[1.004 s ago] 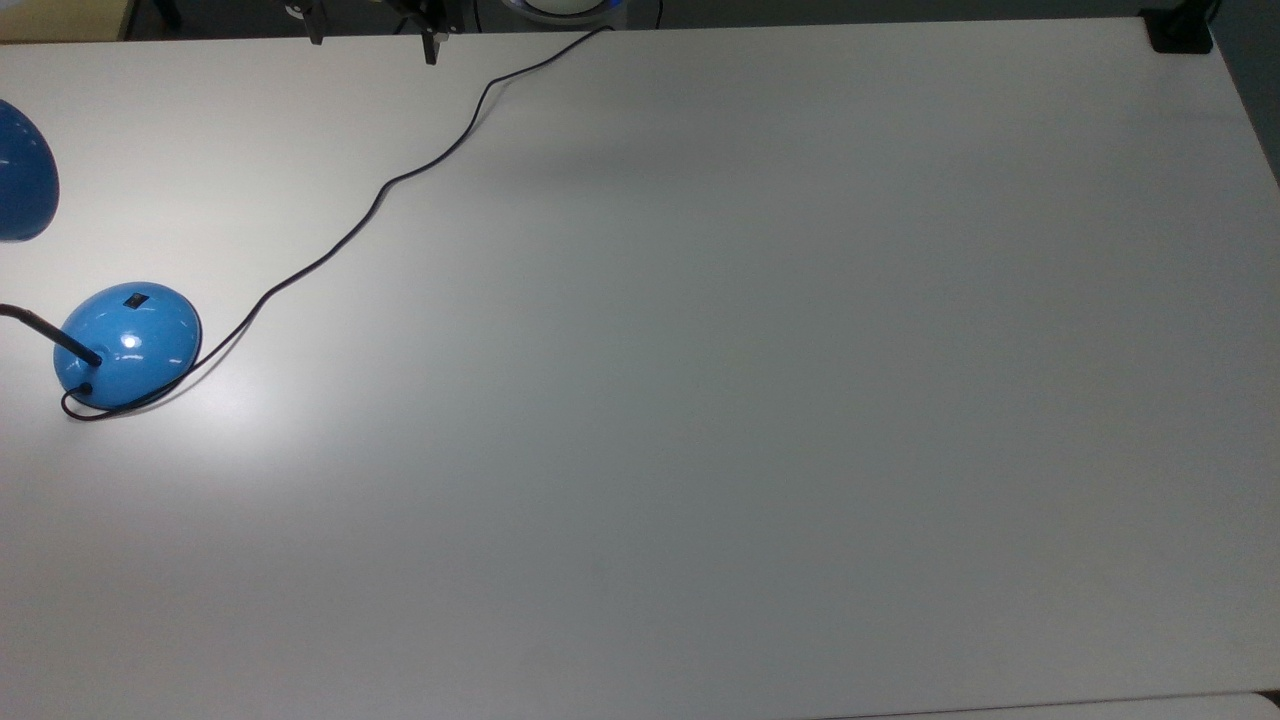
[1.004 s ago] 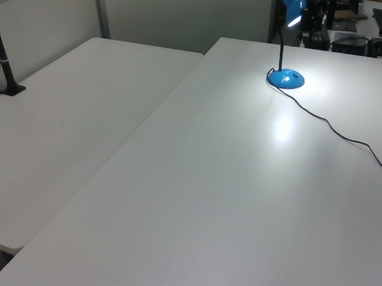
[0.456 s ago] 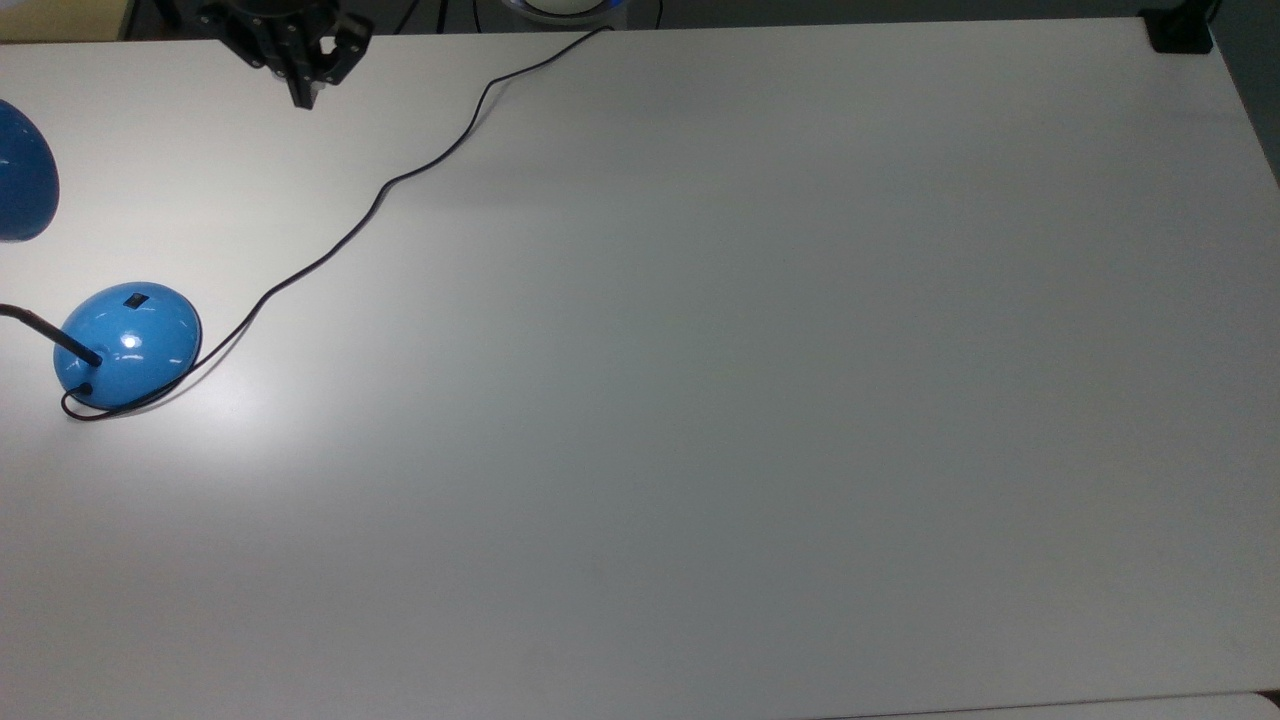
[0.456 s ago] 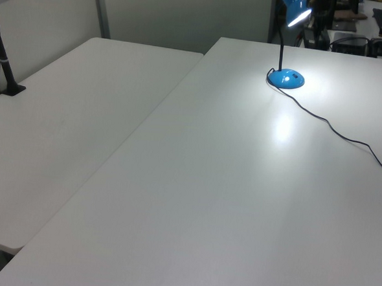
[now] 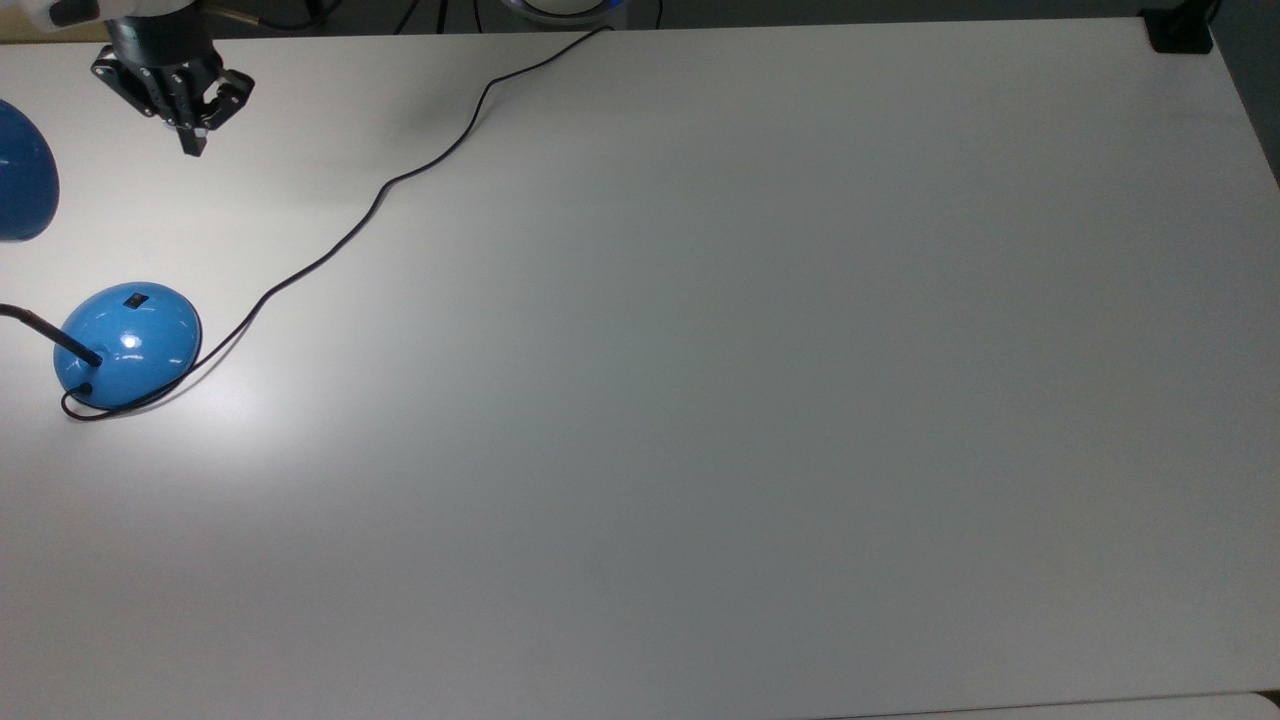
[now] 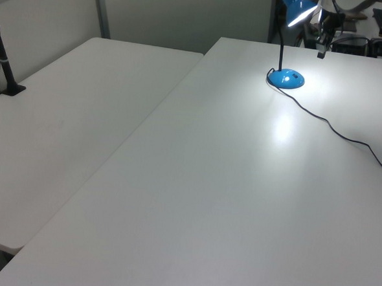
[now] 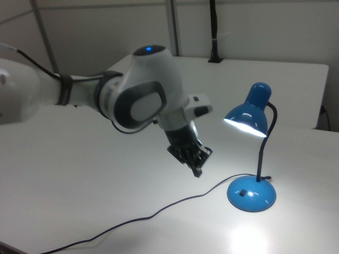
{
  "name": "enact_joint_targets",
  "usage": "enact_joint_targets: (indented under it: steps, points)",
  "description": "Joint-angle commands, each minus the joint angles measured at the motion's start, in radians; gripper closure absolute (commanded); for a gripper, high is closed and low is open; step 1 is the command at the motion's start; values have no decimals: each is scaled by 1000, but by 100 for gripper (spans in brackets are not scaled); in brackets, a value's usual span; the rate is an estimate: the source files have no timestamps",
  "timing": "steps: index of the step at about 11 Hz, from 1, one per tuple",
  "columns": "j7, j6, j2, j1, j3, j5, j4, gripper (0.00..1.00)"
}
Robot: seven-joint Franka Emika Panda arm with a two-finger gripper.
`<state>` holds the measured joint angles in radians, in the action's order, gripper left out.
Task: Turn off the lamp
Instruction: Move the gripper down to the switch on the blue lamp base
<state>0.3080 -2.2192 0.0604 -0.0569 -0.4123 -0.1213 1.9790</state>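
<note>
Blue glossy lamp (image 7: 253, 153) is lit — the shade (image 7: 249, 114) glows underneath and throws a bright patch on the white table (image 5: 700, 400) next to the dome base (image 5: 128, 343). It sits near the top view's left edge, with its thin black cord (image 5: 380, 195) snaking off toward the far side of the table. The little black rocker switch (image 5: 135, 298) is on top of the base, on the side facing the arm.

So the step in hand looks like the approach. The claw (image 5: 190, 140) hangs in the air above the table, well apart from the base, nothing in it. The fingers look closed together or nearly so, pointing down. In the right view the claw (image 7: 196, 168) is off to the right view's left of the lamp and above the level of the base.

My guess for the next move: bring the claw over the base and come down so a fingertip lands on the raised end of that rocker — a short firm press, not a grab. Tricky bits: the switch is small, the dome is slick and curved, and the gooseneck (image 7: 266, 142) and shade are close by, so coming in from the open side seems safer.
</note>
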Motion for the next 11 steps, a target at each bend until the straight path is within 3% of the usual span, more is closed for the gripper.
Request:
enact_joint_targets:
  steps: [1, 3, 5, 8, 11]
  points:
    - [52, -219, 126, -72, 1, 31, 4, 100]
    - [52, -383, 197, -89, 4, 102, 1, 100]
    - [56, -477, 246, -103, 10, 115, -3, 100]
    - [54, -566, 311, -113, 47, 155, -20, 100]
    - [59, -571, 325, -124, 52, 157, -29, 100]
